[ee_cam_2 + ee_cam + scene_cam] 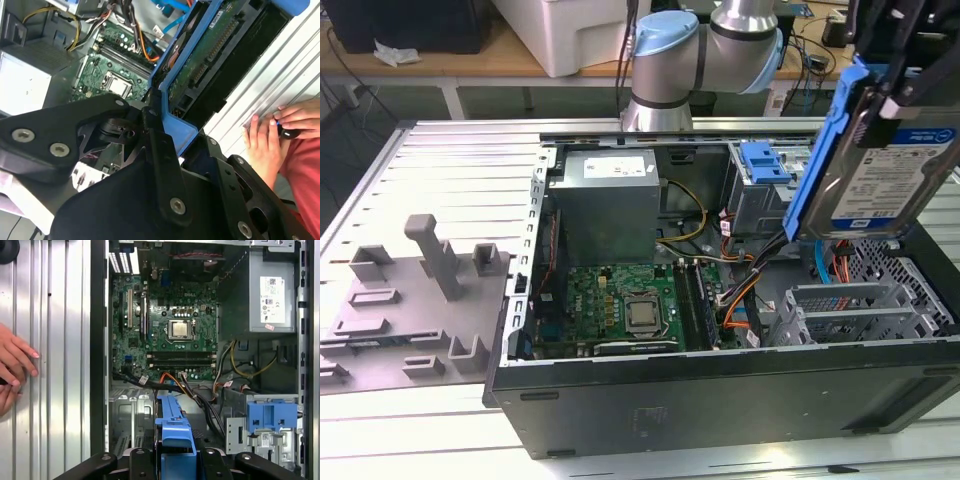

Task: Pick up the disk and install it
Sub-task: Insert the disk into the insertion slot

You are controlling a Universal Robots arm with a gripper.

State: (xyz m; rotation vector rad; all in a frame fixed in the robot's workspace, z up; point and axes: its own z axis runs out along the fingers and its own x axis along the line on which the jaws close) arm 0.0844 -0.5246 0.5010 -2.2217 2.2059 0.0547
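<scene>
The disk [892, 175], a silver drive with a white-and-blue label in a blue plastic bracket, hangs tilted on edge above the open computer case [720, 400], over its corner at the exterior view's right. My gripper [892, 88] is shut on the disk's upper end. In the second wrist view the disk's green circuit-board underside [209, 55] faces the camera, with the black fingers [159, 145] clamped on the blue bracket. The first wrist view looks down the bracket's edge [172, 432] into the case. Below the disk sits the silver drive cage [860, 312].
Inside the case lie the motherboard [620, 300], a grey power-supply box [608, 205], loose cables [740, 290] and a blue latch [765, 160]. A grey fixture [420, 300] lies on the slatted table at the exterior view's left. A person's hands [272, 130] rest on the table beside the case.
</scene>
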